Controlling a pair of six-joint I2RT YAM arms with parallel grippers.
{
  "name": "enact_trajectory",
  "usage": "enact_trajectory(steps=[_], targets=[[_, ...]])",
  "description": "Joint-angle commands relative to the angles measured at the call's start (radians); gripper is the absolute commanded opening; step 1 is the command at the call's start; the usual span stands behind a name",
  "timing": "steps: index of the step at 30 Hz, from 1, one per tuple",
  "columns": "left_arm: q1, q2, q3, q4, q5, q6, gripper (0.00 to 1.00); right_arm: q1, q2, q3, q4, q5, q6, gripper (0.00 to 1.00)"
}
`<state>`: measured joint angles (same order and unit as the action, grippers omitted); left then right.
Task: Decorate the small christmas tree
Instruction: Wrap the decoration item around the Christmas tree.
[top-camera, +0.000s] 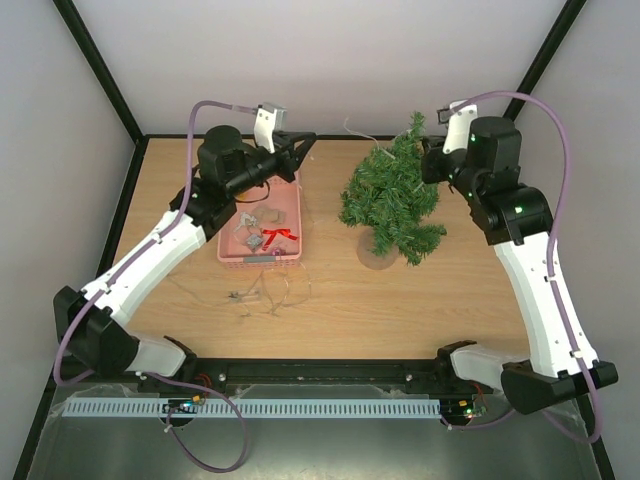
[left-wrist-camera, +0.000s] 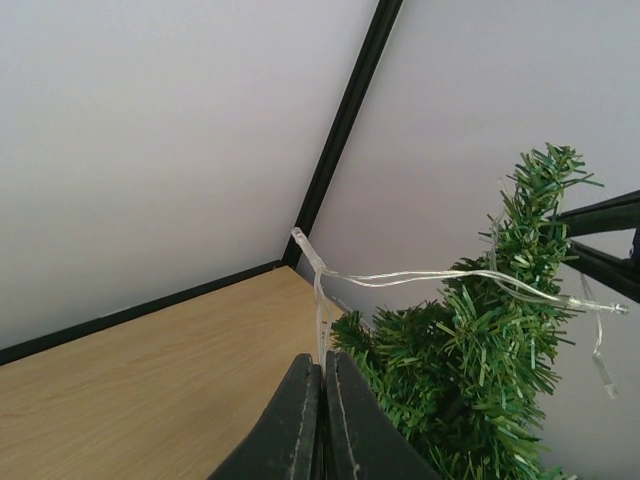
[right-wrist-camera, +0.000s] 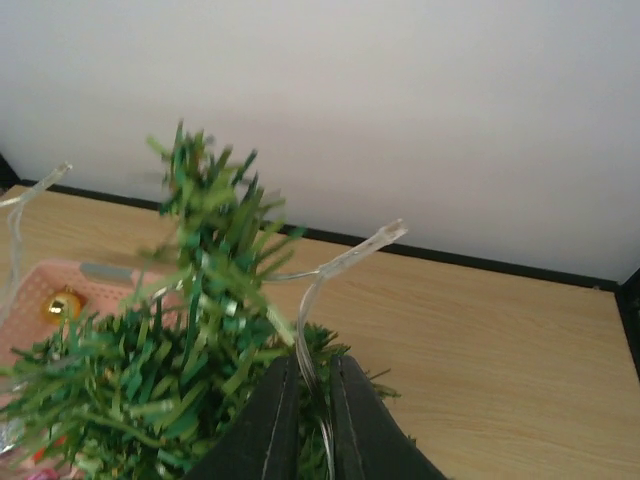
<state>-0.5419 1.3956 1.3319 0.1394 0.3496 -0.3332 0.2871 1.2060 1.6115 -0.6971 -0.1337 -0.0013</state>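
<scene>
Aloft, left gripper (left-wrist-camera: 323, 400) and right gripper (right-wrist-camera: 312, 400) each pinch thin clear wire (left-wrist-camera: 308, 250) crossing the bristly tree (left-wrist-camera: 470, 360).

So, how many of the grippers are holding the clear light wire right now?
2. The left gripper pinches the light wire left of the small christmas tree; the right gripper pinches it near the treetop.

One tree (top-camera: 392, 205) is counted. One pink basket (top-camera: 262, 260) is recorded at 9 o'clock of it. Within the basket, one red bow (top-camera: 280, 236) and one gold bauble (right-wrist-camera: 62, 305) are noted; the remaining contents cannot be counted. One light string (left-wrist-camera: 420, 276) is logged. Two grippers are recorded: left gripper (left-wrist-camera: 322, 368), right gripper (right-wrist-camera: 312, 368).
</scene>
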Motion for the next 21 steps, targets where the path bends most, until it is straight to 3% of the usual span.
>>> enact_trajectory(steps=[1,7,13,21], targets=[[0.005,-0.042,-0.022,0.016,0.027,-0.003,0.02,-0.006,-0.033,-0.071,0.019,-0.054,0.034,0.08],[0.003,-0.064,-0.032,0.019,0.067,-0.016,0.02,-0.006,-0.073,-0.153,0.117,-0.134,0.107,0.07],[0.002,-0.119,-0.079,0.034,0.103,-0.038,0.02,-0.005,-0.118,-0.238,0.236,-0.08,0.129,0.02],[-0.002,-0.154,-0.107,0.045,0.149,-0.052,0.03,-0.005,-0.149,-0.245,0.262,-0.004,0.141,0.13]])
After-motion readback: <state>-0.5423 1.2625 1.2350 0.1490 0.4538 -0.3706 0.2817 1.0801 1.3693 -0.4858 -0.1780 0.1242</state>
